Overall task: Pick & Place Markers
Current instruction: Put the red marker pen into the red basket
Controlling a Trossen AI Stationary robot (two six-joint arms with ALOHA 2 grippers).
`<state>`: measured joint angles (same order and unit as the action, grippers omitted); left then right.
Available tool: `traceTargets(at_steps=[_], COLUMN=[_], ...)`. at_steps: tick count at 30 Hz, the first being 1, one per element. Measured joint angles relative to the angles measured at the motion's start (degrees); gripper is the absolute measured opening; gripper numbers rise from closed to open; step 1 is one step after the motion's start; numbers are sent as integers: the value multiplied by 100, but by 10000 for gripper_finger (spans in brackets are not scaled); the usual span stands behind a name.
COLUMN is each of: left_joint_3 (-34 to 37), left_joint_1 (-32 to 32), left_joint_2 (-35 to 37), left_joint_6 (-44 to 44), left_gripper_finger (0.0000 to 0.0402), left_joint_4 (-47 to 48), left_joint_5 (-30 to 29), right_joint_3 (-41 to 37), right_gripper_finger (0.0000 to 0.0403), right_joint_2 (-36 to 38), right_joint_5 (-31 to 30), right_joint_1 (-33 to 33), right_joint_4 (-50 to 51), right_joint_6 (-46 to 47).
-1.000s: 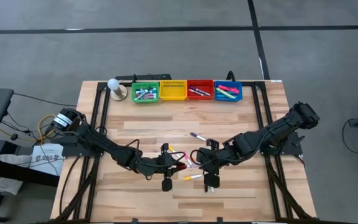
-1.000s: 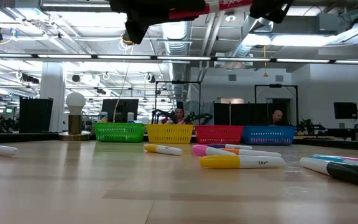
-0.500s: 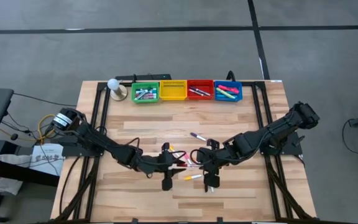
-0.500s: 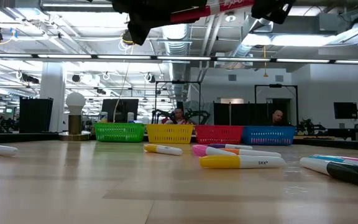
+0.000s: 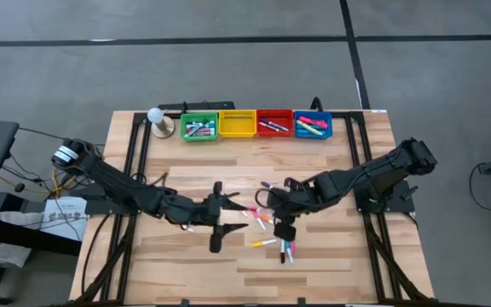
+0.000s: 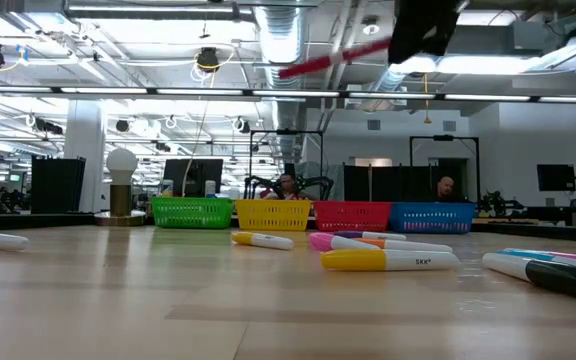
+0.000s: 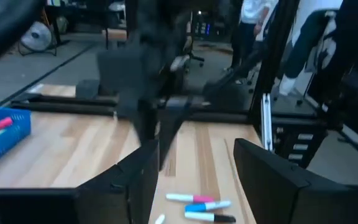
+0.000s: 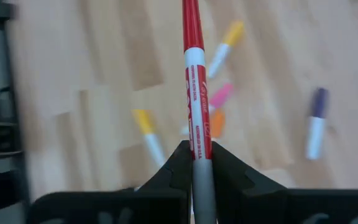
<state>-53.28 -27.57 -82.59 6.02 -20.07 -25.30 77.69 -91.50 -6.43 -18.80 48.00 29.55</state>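
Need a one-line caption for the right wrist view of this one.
Right gripper shut on a red marker, held above a wooden table scattered with yellow, pink, orange and purple markers.

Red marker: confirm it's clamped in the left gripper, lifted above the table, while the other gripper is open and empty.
Wrong arm. The right gripper clamps the red marker, as the right wrist view shows; the low view shows it lifted. The left gripper is the open, empty one.
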Motion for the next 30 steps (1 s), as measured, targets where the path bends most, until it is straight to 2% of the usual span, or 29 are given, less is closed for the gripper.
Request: traceTargets(at_steps=[9, 20, 24, 30], left_joint_3=[2, 793, 1056, 1359], left_joint_1=[-28, -28, -28, -28], left_joint_2=[705, 1515, 1892, 2230], left_joint_6=[107, 1016, 1348, 1910], left_gripper_finger=[194, 179, 175, 175], left_joint_4=[754, 993, 979, 952], left_joint_5=[-14, -13, -15, -15], right_joint_3=[0, 0, 4, -3], right_gripper_finger=[22, 25, 27, 23], right_joint_2=[0, 0, -51, -309], right_joint_5=[-597, -607, -513, 461], right_joint_1=[1240, 3839, 4696, 5541], right_joint_4=[646, 392, 9, -429], right_joint_6=[-534, -2033, -2579, -3264])
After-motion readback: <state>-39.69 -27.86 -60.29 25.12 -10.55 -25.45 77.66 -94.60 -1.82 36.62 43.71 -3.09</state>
